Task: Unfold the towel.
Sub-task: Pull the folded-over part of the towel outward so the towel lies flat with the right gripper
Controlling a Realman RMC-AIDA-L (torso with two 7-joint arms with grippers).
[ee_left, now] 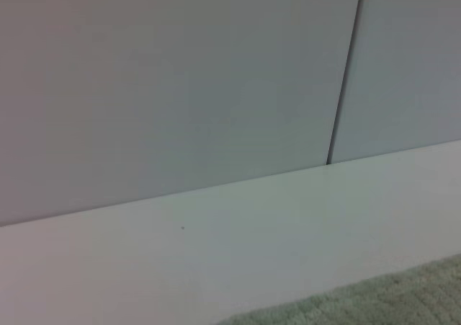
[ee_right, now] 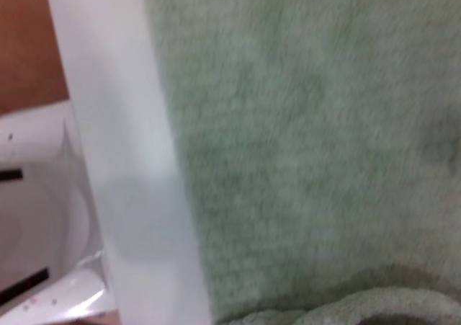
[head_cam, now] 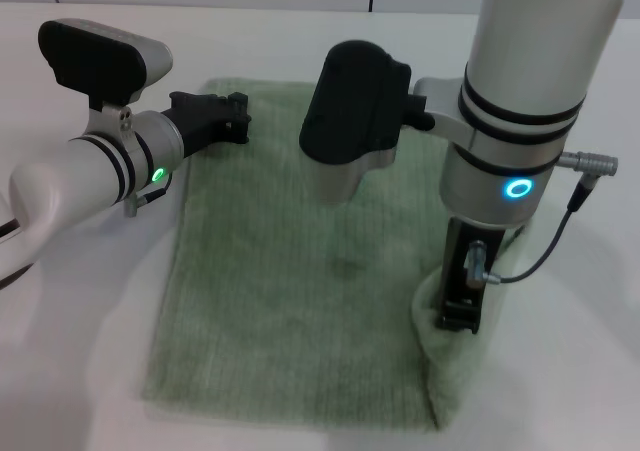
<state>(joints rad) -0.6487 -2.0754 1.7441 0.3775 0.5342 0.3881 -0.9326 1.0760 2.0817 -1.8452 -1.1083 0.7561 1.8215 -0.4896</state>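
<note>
The pale sage-green towel (head_cam: pixel 290 271) lies on the white table, still doubled over, with its long side running away from me. My right gripper (head_cam: pixel 458 316) points straight down at the towel's near right edge and is shut on it; the cloth is bunched and lifted around the fingertips (head_cam: pixel 447 319). The right wrist view shows ribbed towel (ee_right: pixel 310 145) beside the table's edge (ee_right: pixel 130 166). My left gripper (head_cam: pixel 232 118) lies level over the towel's far left corner. The left wrist view shows only a strip of towel (ee_left: pixel 374 303).
White tabletop (head_cam: pixel 80 371) surrounds the towel on all sides. A grey wall with a vertical panel seam (ee_left: pixel 344 80) stands behind the table. The right arm's cable (head_cam: pixel 560 231) hangs beside its wrist.
</note>
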